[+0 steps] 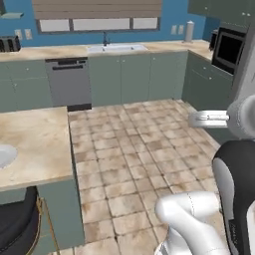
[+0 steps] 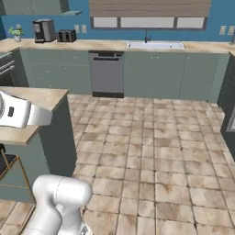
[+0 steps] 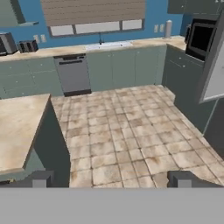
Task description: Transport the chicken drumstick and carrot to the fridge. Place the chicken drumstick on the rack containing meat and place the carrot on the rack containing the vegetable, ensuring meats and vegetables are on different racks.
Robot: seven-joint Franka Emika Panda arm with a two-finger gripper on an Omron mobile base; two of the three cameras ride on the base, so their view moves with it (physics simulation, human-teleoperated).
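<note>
My gripper (image 3: 111, 179) is open, with nothing between its two dark fingertips (image 3: 37, 178), and it hangs above the tiled floor beside the island counter. It faces the far wall of cabinets. A tall grey-steel panel of the fridge (image 3: 213, 65) rises at the right edge of the hand view, next to the black-fronted microwave. The chicken drumstick and the carrot are out of view.
The island counter (image 1: 30, 142) with a beige top stands on the left, and a dark stool (image 1: 15, 224) sits at its near end. Along the back wall are a grey dishwasher (image 1: 68, 82) and a sink (image 1: 117, 48). Tiled floor (image 1: 139, 154) lies open between them.
</note>
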